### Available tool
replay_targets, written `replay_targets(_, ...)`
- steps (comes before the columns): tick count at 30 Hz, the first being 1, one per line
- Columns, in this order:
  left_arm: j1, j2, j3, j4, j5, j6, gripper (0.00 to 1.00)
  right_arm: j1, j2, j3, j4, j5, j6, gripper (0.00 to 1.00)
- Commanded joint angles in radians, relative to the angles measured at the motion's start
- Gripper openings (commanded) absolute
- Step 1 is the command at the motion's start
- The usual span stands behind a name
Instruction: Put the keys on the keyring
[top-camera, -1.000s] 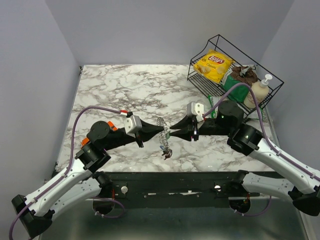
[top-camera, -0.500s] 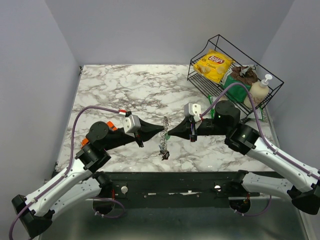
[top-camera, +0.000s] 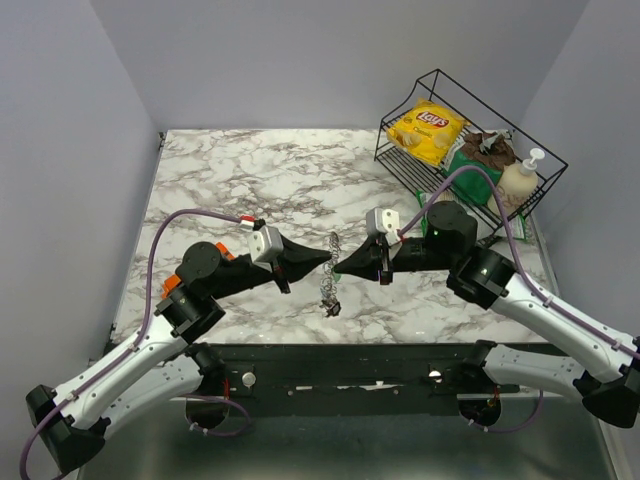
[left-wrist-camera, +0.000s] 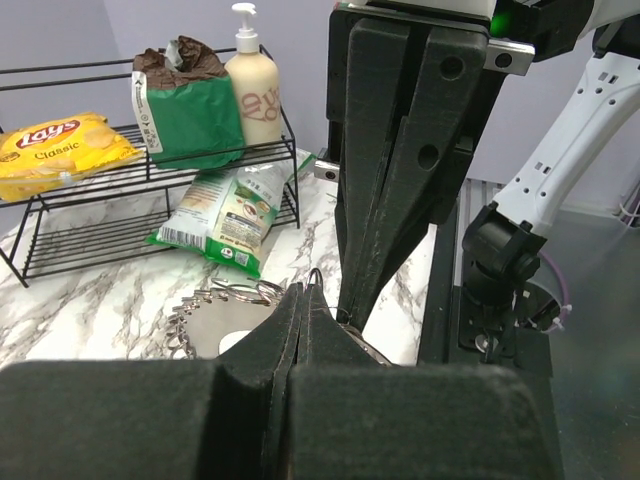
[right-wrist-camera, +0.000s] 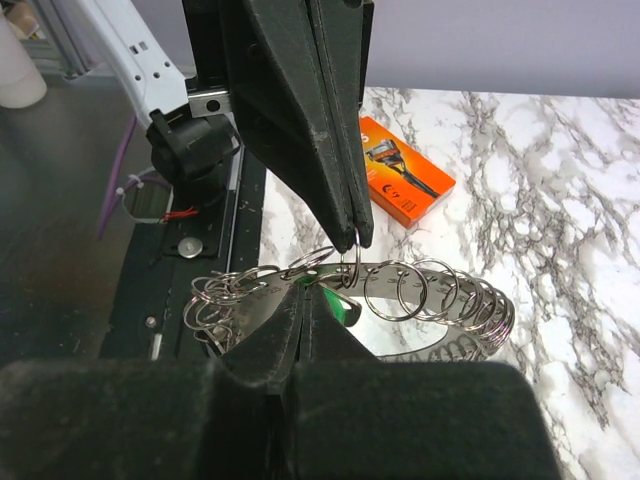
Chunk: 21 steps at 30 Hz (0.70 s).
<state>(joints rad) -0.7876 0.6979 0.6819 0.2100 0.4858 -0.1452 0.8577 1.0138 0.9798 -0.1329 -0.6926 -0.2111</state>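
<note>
Right hand (top-camera: 341, 268) closer, tight on keyring (top-camera: 328, 284)

Open over white marble tabletop (top-camera: 250, 170), back left; barred far right by black wire basket (top-camera: 400, 155); blocked mid-table by left gripper (top-camera: 326, 257), right gripper (top-camera: 342, 268), silvery chain-like keyring (top-camera: 328, 285) between.

Near part of the keyring (right-wrist-camera: 480, 318) and most of a green key (right-wrist-camera: 347, 310) hidden behind the right gripper (right-wrist-camera: 303, 289); from above, individual keys too small to distinguish.
</note>
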Motion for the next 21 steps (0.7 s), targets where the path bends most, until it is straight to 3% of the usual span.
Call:
replay_targets(1,-0.002,-0.012,0.010,0.101,-0.030,-0.001,0.00,0.006,-0.006,-0.023,-0.033,-0.019,-0.016,0.13)
replay_targets(6,-0.002,-0.018,0.011,0.068,-0.069,0.019,0.00,0.004,-0.084,-0.059,-0.024,0.063,-0.017,0.33)
replay_targets(9,-0.002,-0.021,0.008,0.062,-0.090,0.030,0.00,0.006,-0.147,-0.102,0.015,0.123,-0.010,0.50)
replay_targets(10,-0.002,-0.023,0.007,0.060,-0.098,0.030,0.00,0.006,-0.174,-0.113,0.025,0.139,-0.001,0.61)
replay_targets(14,-0.002,-0.017,-0.001,0.058,-0.137,0.032,0.00,0.006,-0.210,-0.150,0.065,0.191,0.016,0.88)
replay_targets(16,-0.002,-0.003,-0.001,0.058,-0.165,0.032,0.00,0.004,-0.210,-0.158,0.073,0.211,0.027,0.96)
replay_targets(21,-0.002,0.069,0.001,0.074,-0.222,0.019,0.00,0.004,-0.199,-0.165,0.075,0.226,0.035,1.00)
